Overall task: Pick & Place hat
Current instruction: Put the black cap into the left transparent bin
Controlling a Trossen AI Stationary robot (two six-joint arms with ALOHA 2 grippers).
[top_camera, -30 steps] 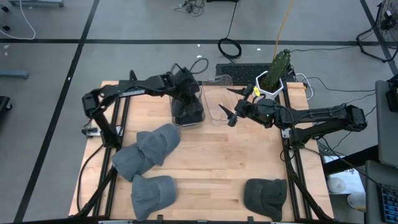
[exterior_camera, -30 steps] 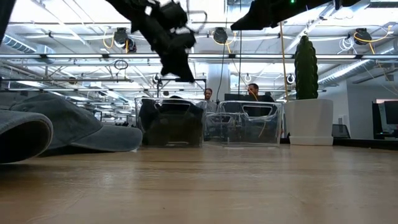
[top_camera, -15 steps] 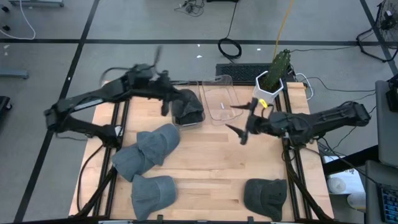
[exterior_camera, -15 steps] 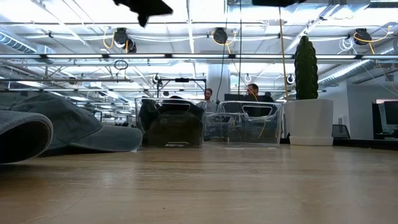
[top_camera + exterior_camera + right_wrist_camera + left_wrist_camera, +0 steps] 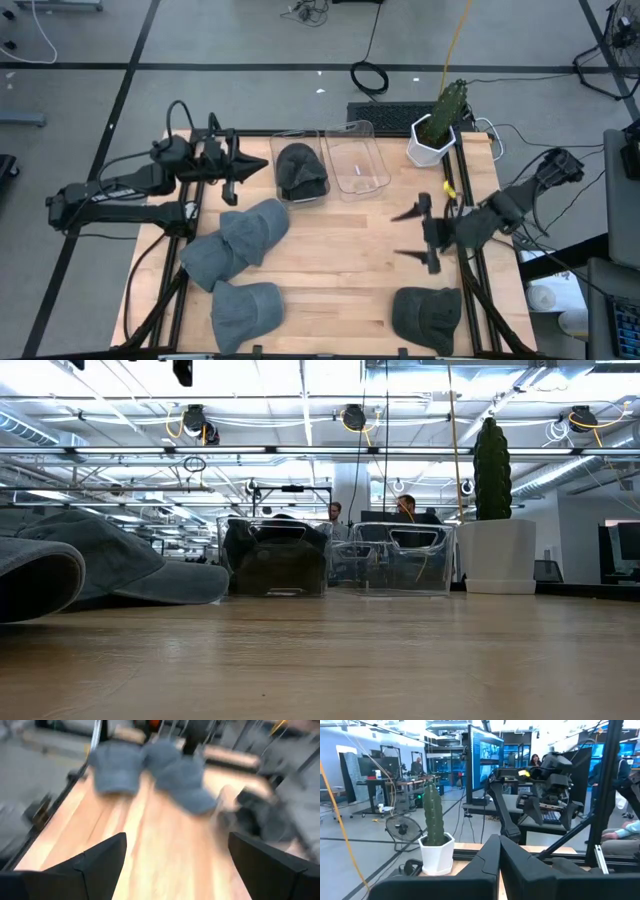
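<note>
A dark hat (image 5: 300, 170) lies inside the left of two clear bins (image 5: 283, 140); the right bin (image 5: 357, 160) holds nothing. Three grey hats (image 5: 255, 225) (image 5: 205, 262) (image 5: 245, 310) lie crown up on the table's left half, and another dark hat (image 5: 425, 312) lies at the near right. My left gripper (image 5: 245, 170) (image 5: 499, 855) is shut and empty. It hangs level above the table's far left corner, pointing toward the bins. My right gripper (image 5: 415, 235) (image 5: 180, 870) stands open in the air by the right edge, above and beyond the near dark hat, facing the grey hats (image 5: 180, 775).
A cactus in a white pot (image 5: 440, 125) (image 5: 495, 550) stands at the far right corner, just right of the bins. The low view shows a grey hat (image 5: 100, 565) at the left and bare wood in the table's middle (image 5: 340, 260). People sit beyond the table.
My left gripper has drawn back from over the dark hat's bin toward the table's left edge, rising and tipping from pointing down to level; it stays shut. My right gripper has swung from beside the bins toward the near right, staying open. The dark hat stays in its bin.
</note>
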